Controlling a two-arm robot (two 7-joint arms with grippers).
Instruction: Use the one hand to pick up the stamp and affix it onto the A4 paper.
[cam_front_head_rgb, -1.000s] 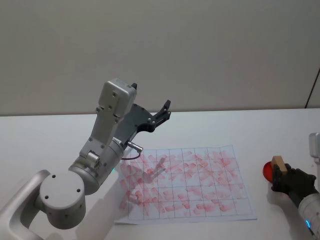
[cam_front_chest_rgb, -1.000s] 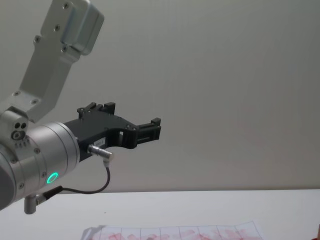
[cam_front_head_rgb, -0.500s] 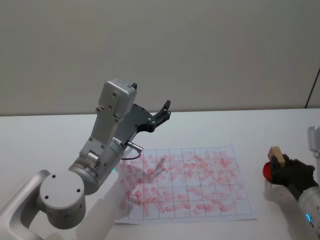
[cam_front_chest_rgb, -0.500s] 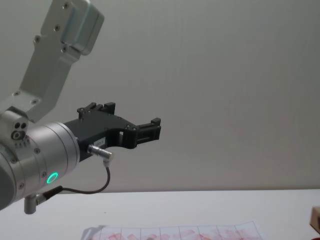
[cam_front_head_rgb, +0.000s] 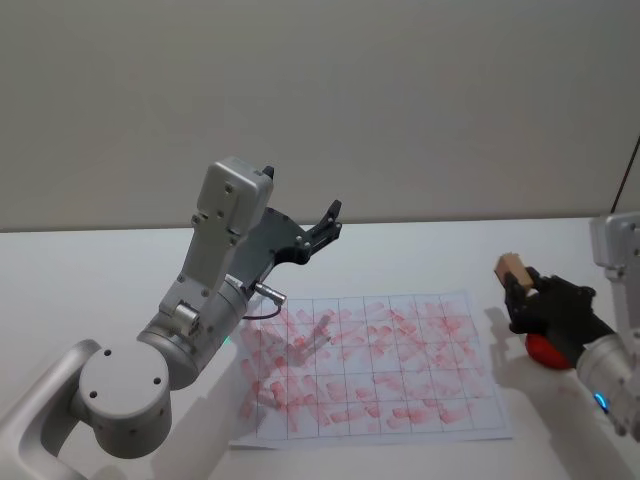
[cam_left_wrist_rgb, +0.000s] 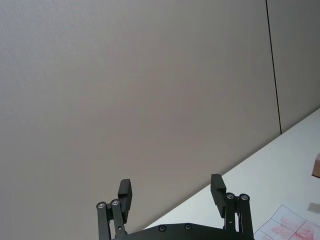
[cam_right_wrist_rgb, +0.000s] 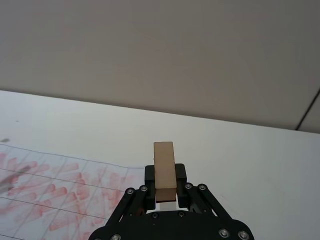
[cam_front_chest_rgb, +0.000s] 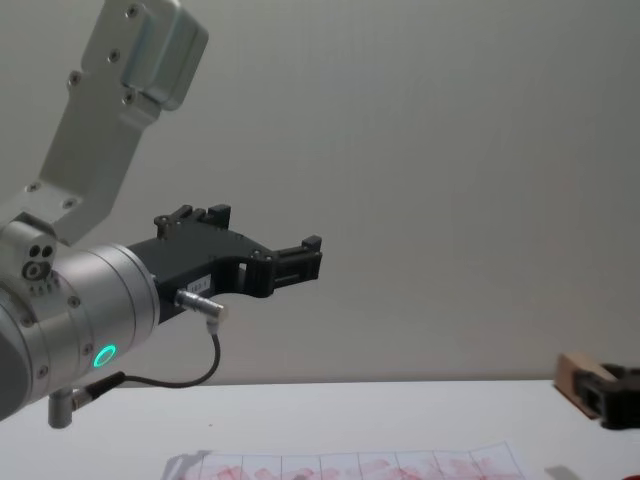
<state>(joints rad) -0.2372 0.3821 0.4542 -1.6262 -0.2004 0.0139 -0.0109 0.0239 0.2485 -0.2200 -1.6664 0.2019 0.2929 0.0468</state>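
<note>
red round thing (cam_front_head_rgb: 545, 350) on the table (cam_front_head_rgb: 80, 290) is half hidden under the right gripper (cam_front_head_rgb: 520, 292), cannot tell what it is; right arm is cut off by the right edge of the head view; in the chest view the right gripper is cut off at the right edge, just the fingertips and the end of the block show; lower end of the stamp (cam_front_head_rgb: 512, 268) is buried between the fingers, its printing face cannot be seen; near left corner of the a4 paper (cam_front_head_rgb: 400, 400) is in plain view right of the left arm's big joint in the head view, and the chest view cuts the sheet at the bottom edge, far row of cells showing; stamp is clamped between the two black fingers (cam_right_wrist_rgb: 180, 175) of the right gripper, one on each side, tan block sticking out past the tips; gripper and stamp are raised off the table, just right of the paper's far right corner, apart from the sheet, not touching it; paper lies flat on the table, grid cells full of red-pink smudges; left gripper (cam_front_head_rgb: 328, 222) is held up over the far left side of the paper, fingers spread apart with nothing between them, well apart from the stamp
</note>
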